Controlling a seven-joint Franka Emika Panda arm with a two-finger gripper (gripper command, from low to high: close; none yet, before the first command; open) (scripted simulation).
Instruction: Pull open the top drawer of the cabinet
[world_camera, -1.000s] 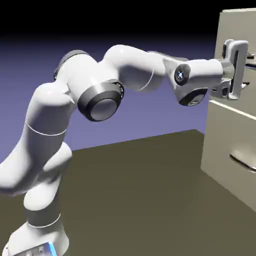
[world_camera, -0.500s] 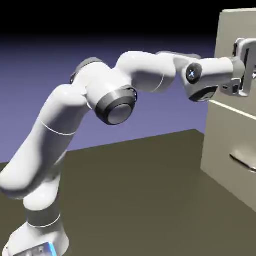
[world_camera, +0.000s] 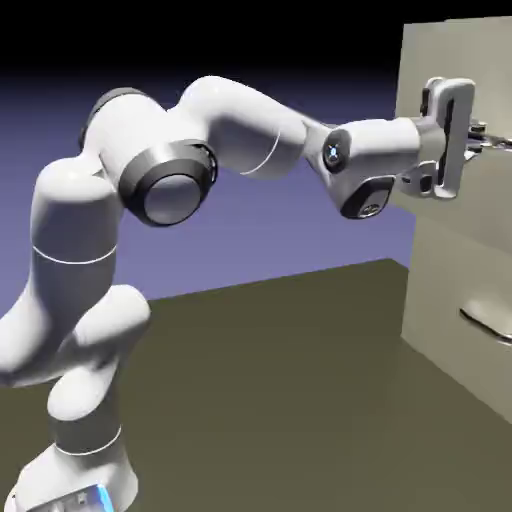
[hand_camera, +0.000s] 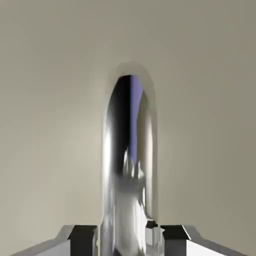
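The beige cabinet (world_camera: 436, 345) stands at the exterior view's right edge. Its top drawer (world_camera: 428, 62) juts out to the left of the lower panel. My gripper (world_camera: 478, 138) reaches in from the left and is shut on the top drawer's silver handle (world_camera: 492, 141). In the hand view the handle (hand_camera: 129, 165) runs as a shiny curved bar up from between my two grey fingertips (hand_camera: 83, 239), which press on it from either side. The beige drawer front (hand_camera: 50, 100) fills the rest of that view.
The lower drawer panel (world_camera: 450, 270) with its own slim handle (world_camera: 486, 323) sits flush below my hand. The brown table (world_camera: 280, 380) spreads between the robot base and the cabinet. My arm's elbow (world_camera: 170, 190) arches high at the left.
My hand went right to the cabinet front, then came back left with the handle in its grip. The top drawer front now stands out further left than before. The elbow swung left.
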